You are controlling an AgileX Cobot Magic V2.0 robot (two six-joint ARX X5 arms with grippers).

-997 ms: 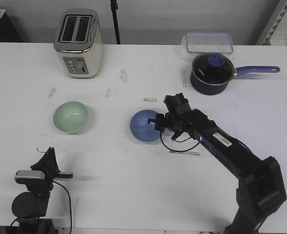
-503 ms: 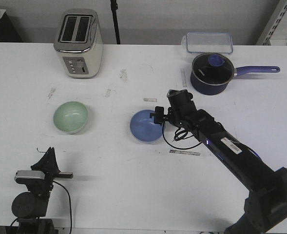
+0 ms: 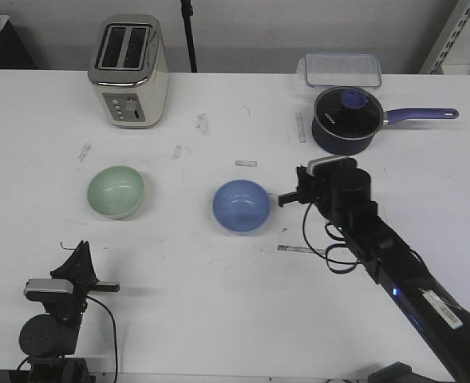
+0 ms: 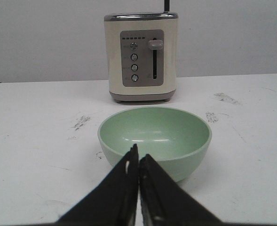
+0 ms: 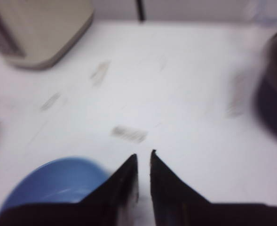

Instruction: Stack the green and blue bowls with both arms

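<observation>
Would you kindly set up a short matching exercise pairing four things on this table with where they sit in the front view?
Things:
1. green bowl
2. blue bowl
3. toaster
4. saucepan

Places:
A. far right, in front of a clear lidded box
B. far left, at the back of the table
C. middle of the table, beside the right gripper
D. left side, straight ahead of the left gripper

Pairs: 1-D, 2-C, 3-B, 4-A
</observation>
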